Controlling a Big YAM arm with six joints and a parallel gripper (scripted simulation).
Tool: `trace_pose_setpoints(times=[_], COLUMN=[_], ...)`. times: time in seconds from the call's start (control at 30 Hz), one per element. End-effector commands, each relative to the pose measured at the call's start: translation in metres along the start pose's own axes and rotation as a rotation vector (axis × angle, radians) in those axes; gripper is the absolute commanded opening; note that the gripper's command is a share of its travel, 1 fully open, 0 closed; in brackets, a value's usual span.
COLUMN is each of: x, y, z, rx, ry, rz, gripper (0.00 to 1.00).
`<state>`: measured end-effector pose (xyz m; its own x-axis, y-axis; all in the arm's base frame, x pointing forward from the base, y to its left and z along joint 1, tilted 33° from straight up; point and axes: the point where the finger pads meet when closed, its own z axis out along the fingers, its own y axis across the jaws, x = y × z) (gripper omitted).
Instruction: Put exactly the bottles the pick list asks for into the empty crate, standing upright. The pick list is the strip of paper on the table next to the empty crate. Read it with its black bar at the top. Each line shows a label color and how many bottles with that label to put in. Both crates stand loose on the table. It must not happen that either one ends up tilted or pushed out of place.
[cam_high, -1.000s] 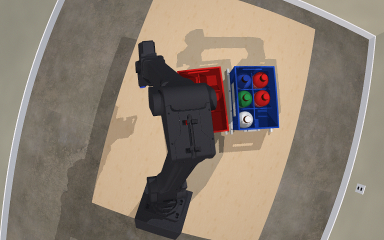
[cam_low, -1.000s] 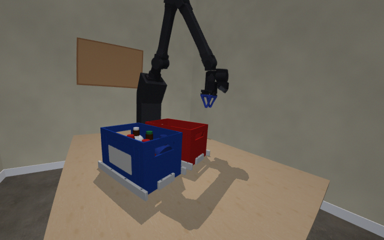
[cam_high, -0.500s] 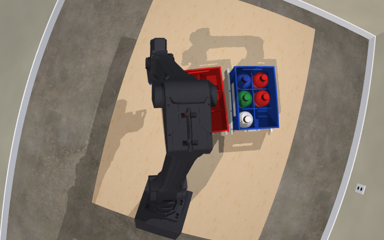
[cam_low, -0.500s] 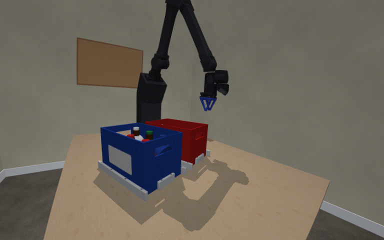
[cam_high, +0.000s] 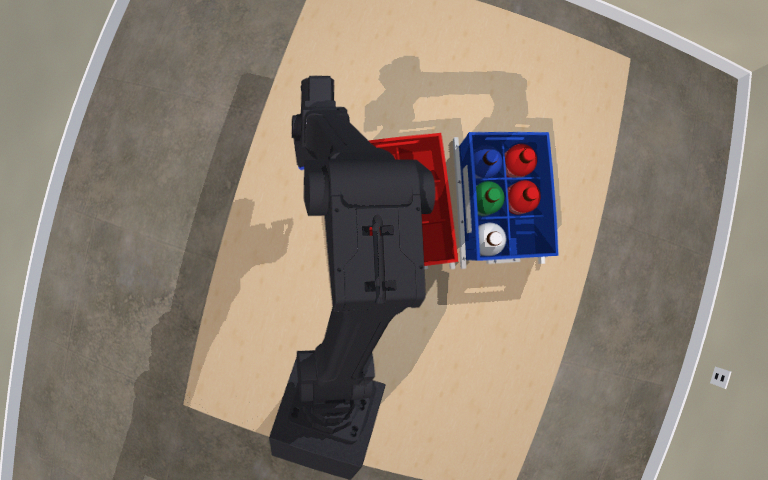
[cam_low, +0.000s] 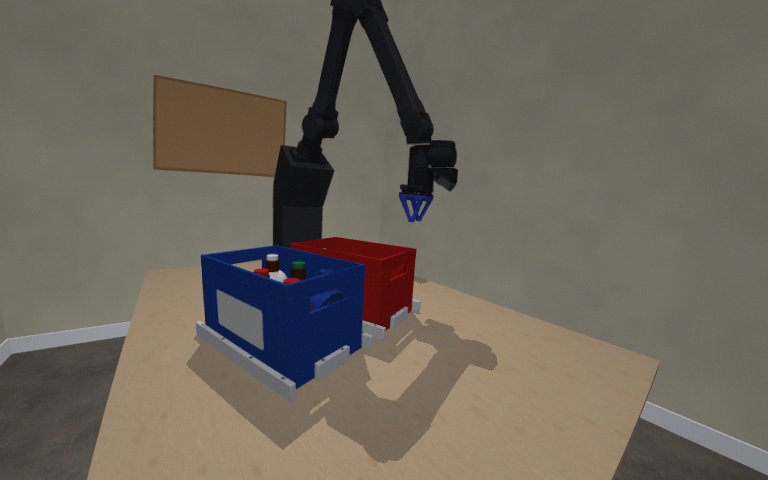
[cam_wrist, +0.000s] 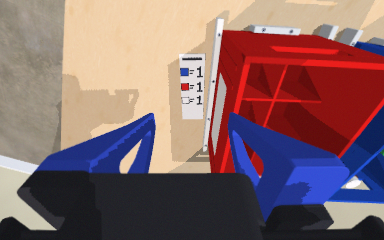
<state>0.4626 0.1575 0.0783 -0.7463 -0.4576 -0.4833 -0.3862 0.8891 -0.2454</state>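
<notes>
The pick list (cam_wrist: 192, 111) lies beside the red crate in the wrist view, black bar at the top: blue 1, red 1, white 1. The red crate (cam_wrist: 305, 46) (cam_low: 399, 294) (cam_high: 449, 209) shows no bottle in its visible compartments; the arm hides part of it. The blue crate (cam_high: 553, 198) (cam_low: 283, 333) holds a blue bottle (cam_high: 488, 162), a green bottle (cam_high: 489, 198), a white bottle (cam_high: 490, 238) and two red bottles (cam_high: 521, 160) (cam_high: 523, 196); its near-right compartment is empty. My gripper (cam_wrist: 191, 119) (cam_low: 415, 219) is open and empty, high above the table beside the red crate.
White rails (cam_wrist: 214, 82) (cam_low: 249, 359) stand on the table along the crates' sides. The two crates stand side by side with a narrow gap. The arm (cam_high: 376, 243) reaches over the red crate in the top view.
</notes>
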Motion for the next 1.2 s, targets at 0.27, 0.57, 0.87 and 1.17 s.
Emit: trace_pose_setpoints(times=[0.27, 0.57, 0.87, 1.17], x=[-0.0109, -0.0192, -0.0188, -0.0188], y=[-0.0022, -0.0061, -0.006, -0.0068], z=[-0.0041, -0.0037, -0.0029, -0.0029], rx=[0.001, 0.004, 0.004, 0.005], ry=[-0.022, -0.035, -0.033, -0.032], rz=[-0.003, -0.006, -0.004, -0.003], gripper=[0.61, 0.61, 0.61, 0.61])
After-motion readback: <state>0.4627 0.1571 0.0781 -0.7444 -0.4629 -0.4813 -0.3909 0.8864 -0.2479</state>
